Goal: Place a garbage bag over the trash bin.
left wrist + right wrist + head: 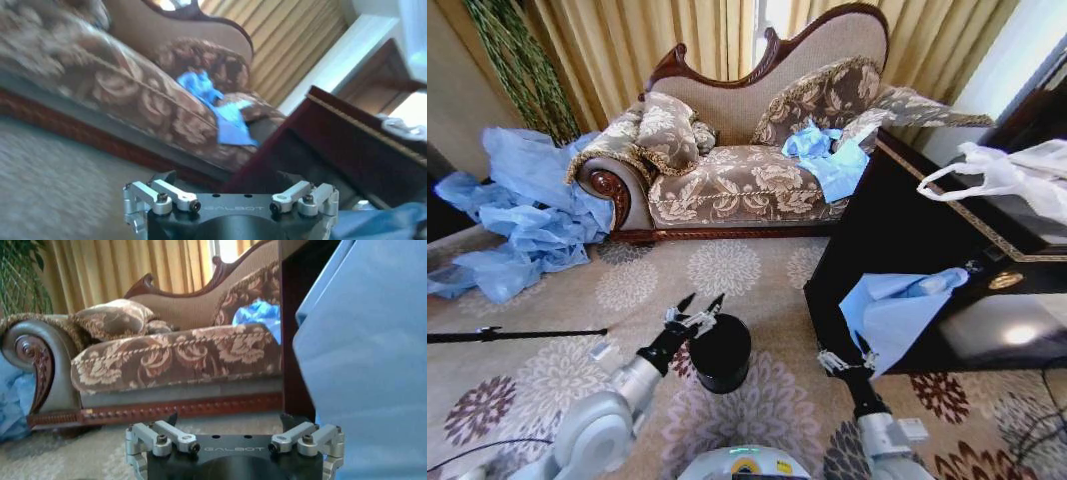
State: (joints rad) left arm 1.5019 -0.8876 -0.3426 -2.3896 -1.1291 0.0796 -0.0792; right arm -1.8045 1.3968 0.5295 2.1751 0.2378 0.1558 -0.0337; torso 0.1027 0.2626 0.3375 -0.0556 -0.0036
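I judge the step in hand to be the pickup of the bag; nothing yet covers the bin.

Nearest me, the left tool (700,307) hovers just above and beside the rim of the trash bin (719,352), its jaws spread wide and holding nothing. The bin stands upright on the patterned carpet (627,285) between my two arms: small, black, cylindrical, mouth bare.

The right tool (845,362) sits low at the corner of the dark bench (897,240), directly under the hanging edge of the garbage bag (895,308). In the right wrist view its jaws stand wide, with the bag's pale blue sheet close alongside but not between them.

The bag drapes off the bench edge, a thin, light blue, translucent sheet with a bunched part lying on the bench top. I expect it to be limp and slippery.

In my judgement the next move calls for closing the left tool on the bunched part, then bringing it across to the bin, where the mouth must be spread.

Farther off stand a white plastic bag (1007,175) on the bench, the sofa (747,180), and a heap of blue sheeting (522,215).
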